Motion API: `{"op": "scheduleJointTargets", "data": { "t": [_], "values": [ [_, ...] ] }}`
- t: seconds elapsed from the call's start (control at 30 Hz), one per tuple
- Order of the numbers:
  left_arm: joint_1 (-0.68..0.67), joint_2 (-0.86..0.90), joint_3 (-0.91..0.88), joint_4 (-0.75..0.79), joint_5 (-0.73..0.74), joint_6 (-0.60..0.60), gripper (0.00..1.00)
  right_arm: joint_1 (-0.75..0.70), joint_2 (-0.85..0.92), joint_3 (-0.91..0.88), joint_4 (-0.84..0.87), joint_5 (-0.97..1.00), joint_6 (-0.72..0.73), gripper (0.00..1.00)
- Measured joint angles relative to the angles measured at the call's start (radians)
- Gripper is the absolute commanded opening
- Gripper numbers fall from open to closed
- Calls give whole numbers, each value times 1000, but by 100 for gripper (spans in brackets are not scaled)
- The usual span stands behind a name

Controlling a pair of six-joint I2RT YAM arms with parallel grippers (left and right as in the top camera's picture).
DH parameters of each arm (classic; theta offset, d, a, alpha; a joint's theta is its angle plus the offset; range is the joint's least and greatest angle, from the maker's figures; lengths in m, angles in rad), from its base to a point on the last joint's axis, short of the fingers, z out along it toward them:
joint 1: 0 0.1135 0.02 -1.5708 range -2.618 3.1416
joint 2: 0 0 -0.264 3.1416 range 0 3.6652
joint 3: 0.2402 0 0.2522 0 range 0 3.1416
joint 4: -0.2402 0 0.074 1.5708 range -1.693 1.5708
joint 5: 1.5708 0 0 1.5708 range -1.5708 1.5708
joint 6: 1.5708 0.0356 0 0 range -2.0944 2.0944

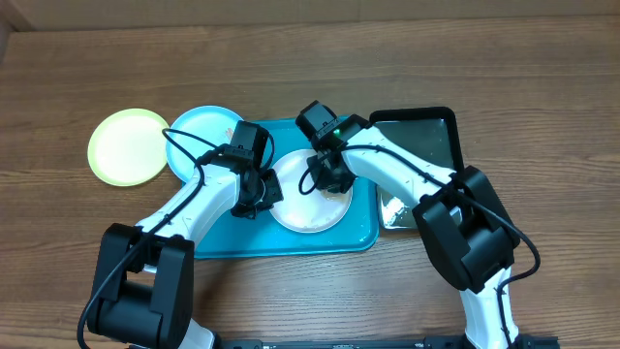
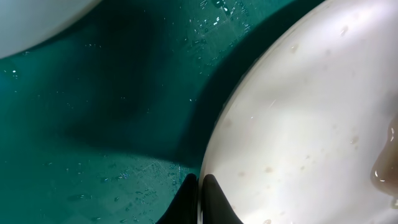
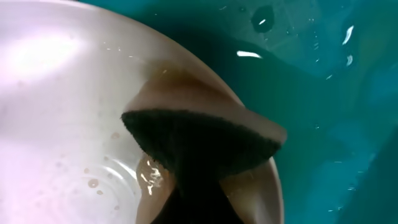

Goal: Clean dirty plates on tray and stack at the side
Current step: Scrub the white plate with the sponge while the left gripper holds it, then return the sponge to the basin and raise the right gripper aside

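Overhead view of two robot arms over a turquoise tray [image 1: 360, 237] at frame ctr, on a wood table [image 1: 542, 78]. A white plate [image 1: 302, 208] lies in the tray, just right of ctr. The left gripper [image 2: 199, 194] is at the bottom edge of the left wrist view, jaws narrow and pinched on the plate's left rim. The right gripper [image 1: 331, 182] is closed on a sponge [image 3: 205, 140], pale soft side pressed to the plate's wet surface near its upper right rim. A light blue plate [image 1: 199, 131] overlaps the tray's upper-left corner. A yellow-green plate [image 1: 126, 145] sits on the table at far left, off the tray. A black tray [image 1: 426, 136] is at right. Step in hand looks like scrubbing the white plate, w/ the left arm steadying it. A few pale specks show on the plate, but scrubbing is prob. nearly done. Next move likely takes the sponge over to the black tray, w/ the rim grip then let go.
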Motion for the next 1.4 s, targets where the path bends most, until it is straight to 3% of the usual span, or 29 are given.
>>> {"op": "scheduleJointTargets", "data": {
  "t": [0.23,0.53,0.83,1.1,1.4],
  "values": [
    [0,0,0,-6,-6,0,4,-61,17,8,-1,-245,-32,4],
    [0,0,0,-9,-10,0,4,2,41,10,21,-471,-74,4],
    [0,0,0,-10,-11,0,4,-93,54,201,-221,-631,-176,4],
    [0,0,0,-9,-11,0,4,-275,-21,246,-417,-515,-220,4],
    [0,0,0,-9,-11,0,4,-446,-23,246,-509,-125,-206,4]
  ]
}}
